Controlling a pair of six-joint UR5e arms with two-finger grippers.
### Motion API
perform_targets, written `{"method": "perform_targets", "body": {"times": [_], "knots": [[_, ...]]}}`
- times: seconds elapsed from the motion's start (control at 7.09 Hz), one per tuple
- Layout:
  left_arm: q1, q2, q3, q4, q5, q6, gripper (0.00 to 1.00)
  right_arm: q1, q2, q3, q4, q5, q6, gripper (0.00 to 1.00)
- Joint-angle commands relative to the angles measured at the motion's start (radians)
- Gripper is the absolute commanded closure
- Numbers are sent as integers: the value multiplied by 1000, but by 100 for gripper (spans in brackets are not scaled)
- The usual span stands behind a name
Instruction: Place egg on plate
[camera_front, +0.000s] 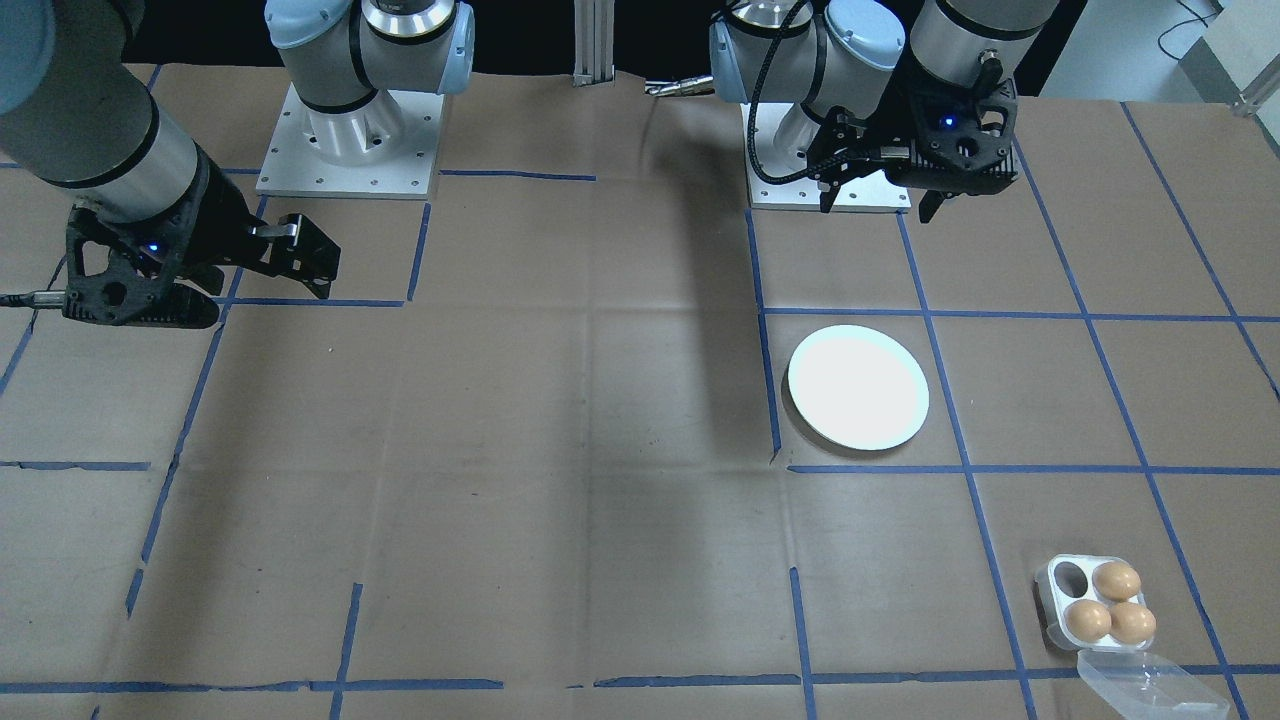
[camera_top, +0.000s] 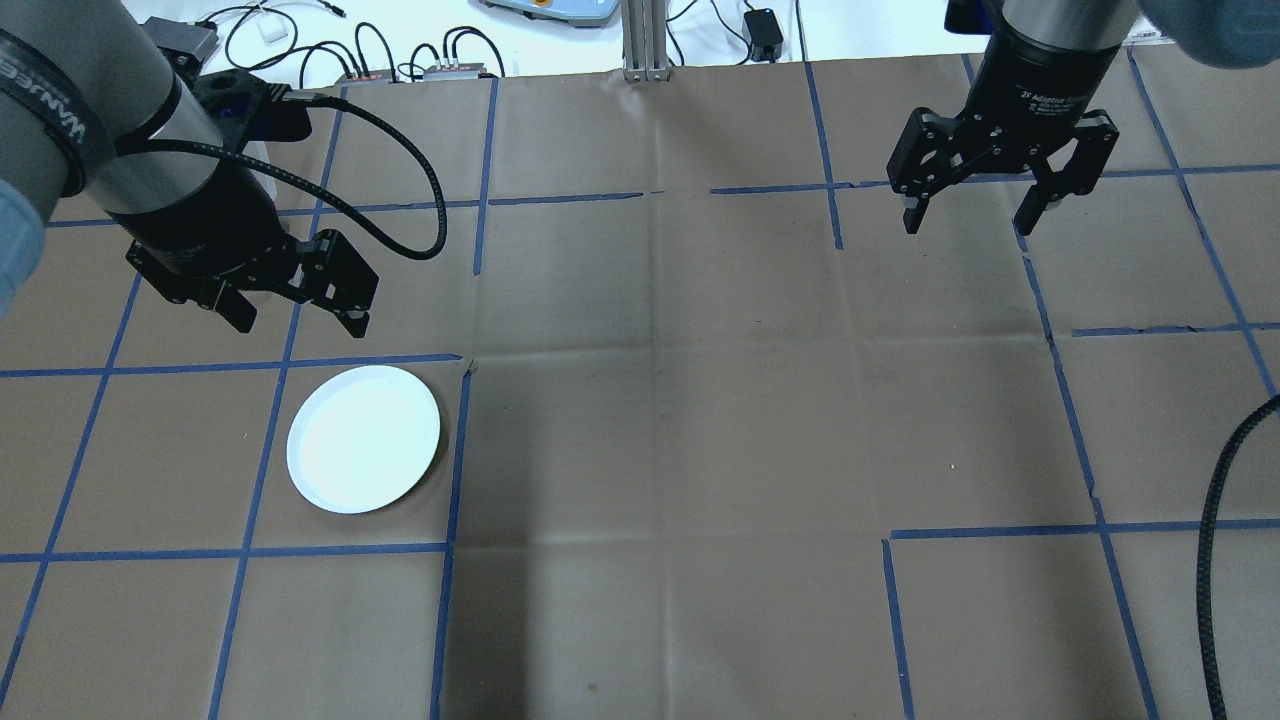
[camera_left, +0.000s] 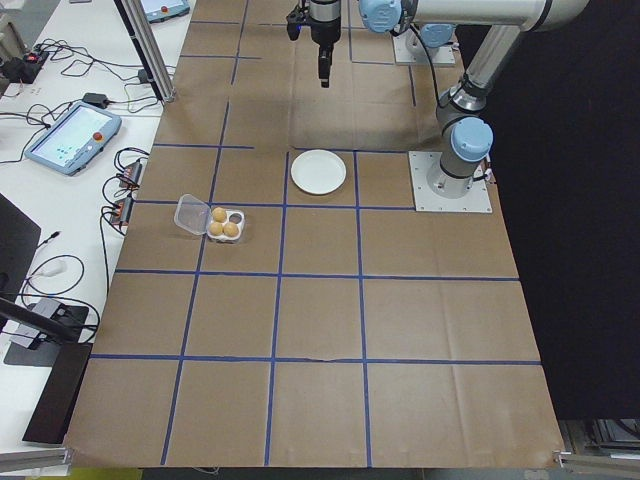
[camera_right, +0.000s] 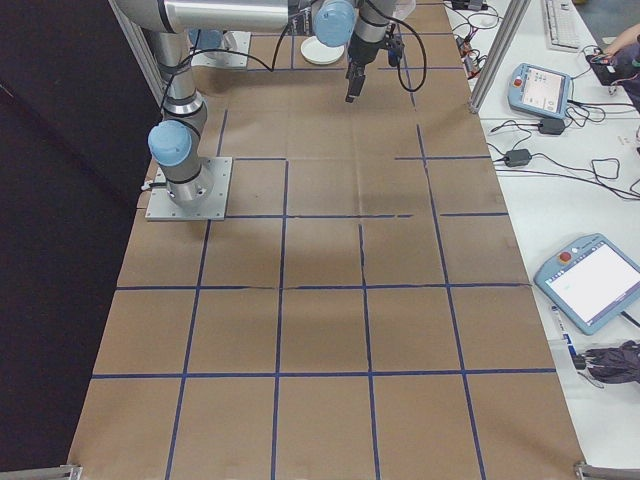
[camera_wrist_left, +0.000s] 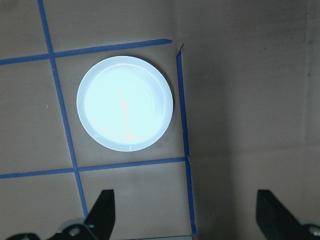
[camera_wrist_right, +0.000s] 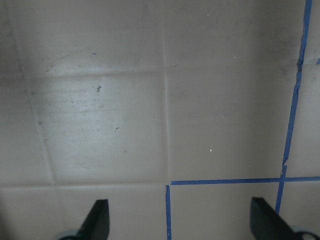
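Lying beyond the overhead view, eggs (camera_front: 1116, 580) fill three tray (camera_front: 1050, 600) cups.

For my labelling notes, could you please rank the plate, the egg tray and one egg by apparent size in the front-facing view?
1. plate
2. egg tray
3. egg, clearly smallest

Silver arms, pale-blue joint caps, black claws (blue lights) — black cabling.
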Motion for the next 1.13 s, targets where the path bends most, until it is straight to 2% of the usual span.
{"method": "perform_targets", "body": {"times": [0.0, 0.28, 0.99], "knots": [[4, -13, 3, -10, 3, -2, 0, 0, -1, 0, 0, -1, 0, 0], [7, 2, 10, -13, 24, -5, 0, 0, -1, 0, 0, 1, 0, 0], [34, 49, 3, 11, 21, 16, 0, 0, -1, 0, 0, 1, 0, 0]]}}
